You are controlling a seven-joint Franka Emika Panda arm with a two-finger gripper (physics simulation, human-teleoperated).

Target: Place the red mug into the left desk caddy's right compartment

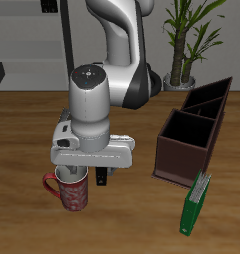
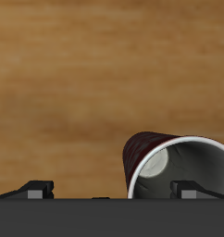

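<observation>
Standing upright near the desk's front edge, the red mug (image 1: 72, 190) has its loop handle pointing away from the desk caddy (image 1: 194, 129). The gripper (image 1: 84, 176) hangs right over the mug's rim; in the wrist view the mug (image 2: 179, 167) shows its white inside, rim close under the camera, one finger (image 2: 190, 189) apparently inside the rim. Whether the fingers are pinched on the wall or loose, cannot tell — the hand body hides them in the exterior view. Judging the step: grasping the mug by its rim. To do it well: keep one finger inside, one outside the wall, away from the handle, close firmly, lift straight so it doesn't tip. The caddy sits well apart, farther back; its near compartment (image 1: 185, 139), the big square one, is open and bare. A green binder (image 1: 196, 203) leans just beside the caddy's near end — carry high enough to pass it.
</observation>
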